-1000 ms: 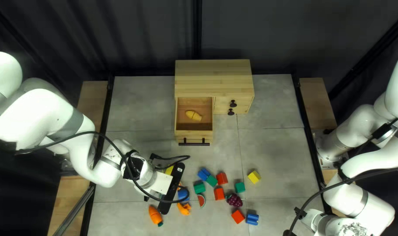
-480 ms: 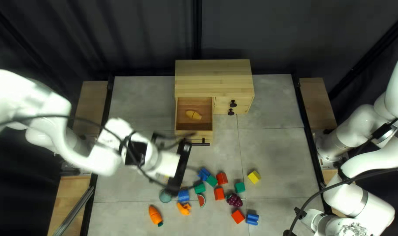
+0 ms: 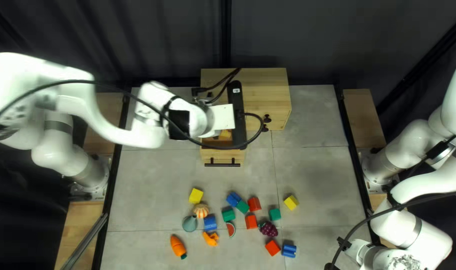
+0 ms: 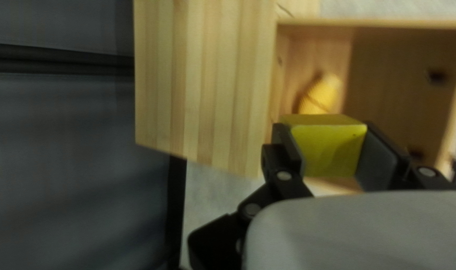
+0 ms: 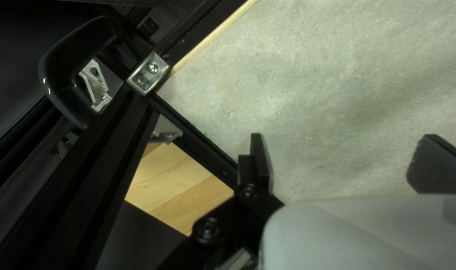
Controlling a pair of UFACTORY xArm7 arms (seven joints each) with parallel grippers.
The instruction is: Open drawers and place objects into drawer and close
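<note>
Over the wooden cabinet (image 3: 268, 92) and its pulled-out drawer (image 3: 223, 156) is my left gripper (image 3: 236, 115), its fingertips hidden from above. The left wrist view shows the left gripper (image 4: 333, 150) shut on a yellow block (image 4: 330, 150), with the drawer (image 4: 403, 75) beneath and ahead. Inside the drawer lies a yellow ridged toy (image 4: 320, 95), apart from the block. My right gripper (image 5: 345, 162) stands open above bare grey tabletop, nothing between its fingers; the top left view does not show its fingertips.
Loose toys and blocks lie across the near half of the table, among them a yellow block (image 3: 196, 195), an orange carrot (image 3: 178, 246), purple grapes (image 3: 268, 229) and a red block (image 3: 272, 247). Beside my right gripper runs a black table-edge frame (image 5: 198, 140).
My left arm has swung from above the toys toward the table's far side, bringing its gripper over the drawer and uncovering toys it had hidden. The right arm has stayed put.
</note>
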